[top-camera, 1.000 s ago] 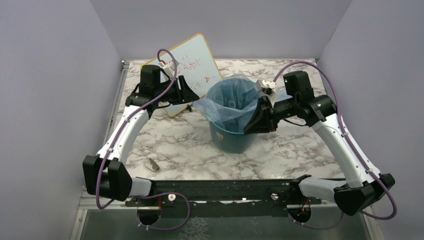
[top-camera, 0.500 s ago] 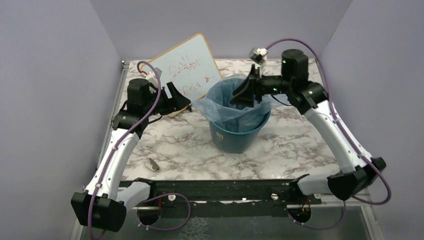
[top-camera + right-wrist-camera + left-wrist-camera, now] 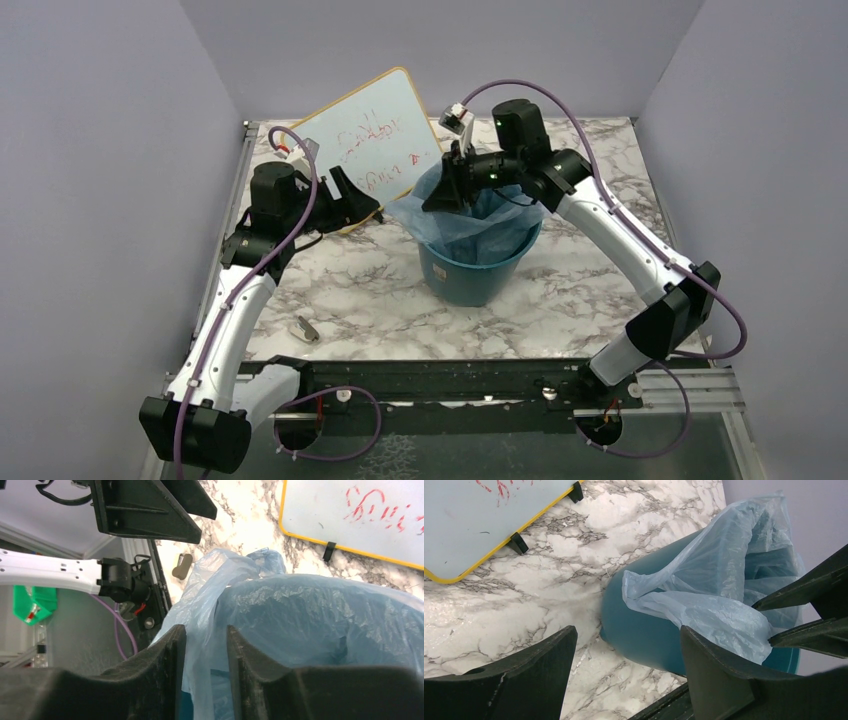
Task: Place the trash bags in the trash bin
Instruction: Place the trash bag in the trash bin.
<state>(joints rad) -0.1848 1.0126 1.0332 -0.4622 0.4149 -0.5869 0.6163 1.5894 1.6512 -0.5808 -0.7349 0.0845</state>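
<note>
The teal trash bin (image 3: 478,272) stands mid-table with the pale-blue trash bag (image 3: 480,215) inside it, film spread over the rim and a loose flap hanging off the left side. My right gripper (image 3: 443,192) hovers over the bin's left rim. In the right wrist view, right gripper (image 3: 205,630) is open, a fold of the bag (image 3: 310,615) running between its fingers. My left gripper (image 3: 357,203) waits left of the bin, open and empty. From the left wrist, left gripper (image 3: 628,632) faces the bin (image 3: 644,635) and the flap of bag (image 3: 704,605).
A yellow-framed whiteboard (image 3: 372,145) leans at the back left, close behind the left gripper. A small tan object (image 3: 307,328) lies on the marble near the left front. The black rail (image 3: 450,380) runs along the near edge. Lilac walls close in three sides.
My right gripper left the bin's right front rim and swung across to the left rim, opening on the way. The left gripper opened wider and drew back slightly left.
</note>
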